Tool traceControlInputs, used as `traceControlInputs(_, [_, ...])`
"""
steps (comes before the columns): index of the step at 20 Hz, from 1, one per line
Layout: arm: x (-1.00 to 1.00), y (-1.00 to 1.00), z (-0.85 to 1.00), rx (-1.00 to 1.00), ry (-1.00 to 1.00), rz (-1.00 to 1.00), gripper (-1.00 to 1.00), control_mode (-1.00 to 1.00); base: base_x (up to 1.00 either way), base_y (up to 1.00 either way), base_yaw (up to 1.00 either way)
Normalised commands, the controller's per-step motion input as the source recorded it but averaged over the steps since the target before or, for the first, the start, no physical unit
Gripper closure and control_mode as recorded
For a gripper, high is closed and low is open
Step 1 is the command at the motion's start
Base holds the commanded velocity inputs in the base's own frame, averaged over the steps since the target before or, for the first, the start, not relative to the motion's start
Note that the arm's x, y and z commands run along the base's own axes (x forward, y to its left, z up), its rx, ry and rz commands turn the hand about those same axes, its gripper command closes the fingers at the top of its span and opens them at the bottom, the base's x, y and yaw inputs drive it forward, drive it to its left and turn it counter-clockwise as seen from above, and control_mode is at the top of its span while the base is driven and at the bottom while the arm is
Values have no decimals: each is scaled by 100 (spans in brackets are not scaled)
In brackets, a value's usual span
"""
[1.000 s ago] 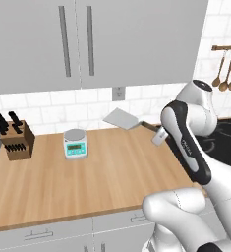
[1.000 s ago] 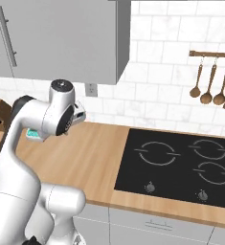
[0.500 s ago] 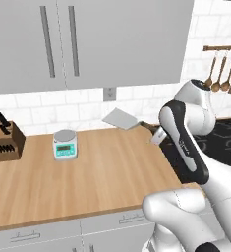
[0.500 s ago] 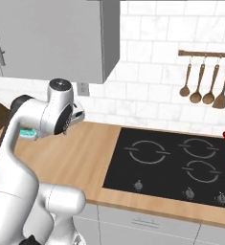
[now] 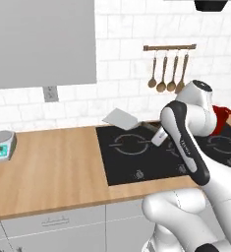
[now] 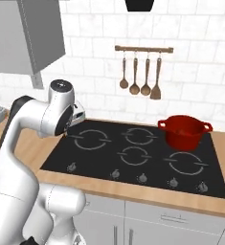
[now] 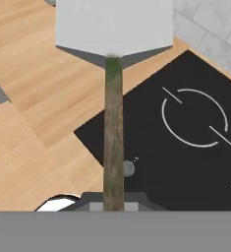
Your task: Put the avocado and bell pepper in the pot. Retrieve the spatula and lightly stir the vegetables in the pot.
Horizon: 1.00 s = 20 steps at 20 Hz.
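My gripper [image 5: 158, 137] is shut on the thin dark handle of the spatula [image 5: 120, 118]. Its light-grey blade sticks out to the left, held in the air above the left edge of the hob. In the hand view the spatula [image 7: 114, 29] runs straight up from my gripper [image 7: 114, 201], over the hob's corner and the wooden counter. The red pot [image 6: 184, 131] stands on the back right burner, and part of the pot [image 5: 220, 117] peeks out behind my arm. From these angles the pot's inside is partly visible. The avocado and bell pepper are out of view.
The black hob [image 6: 133, 153] has several burners and a row of front knobs. Wooden spoons and a wooden spatula [image 6: 155, 91] hang on a rail on the tiled wall. A kitchen scale [image 5: 0, 145] sits at the counter's left. A grey wall cabinet [image 5: 41, 42] hangs above.
Both base views have shifted: the base has driven right along the counter. The knife block left the picture, and the hob and pot came in. The gripper stays shut on the spatula.
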Motion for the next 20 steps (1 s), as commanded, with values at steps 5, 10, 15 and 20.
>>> traceControlInputs(5, [0, 0, 0, 0, 0, 0, 100, 100, 10, -100, 0])
traceControlInputs(10, [0, 0, 0, 0, 0, 0, 100, 100, 19, -91, 0])
traceControlInputs(15, [0, 0, 0, 0, 0, 0, 100, 100, 33, -43, 0])
traceControlInputs(20, [0, 0, 0, 0, 0, 0, 100, 100, 43, -8, 0])
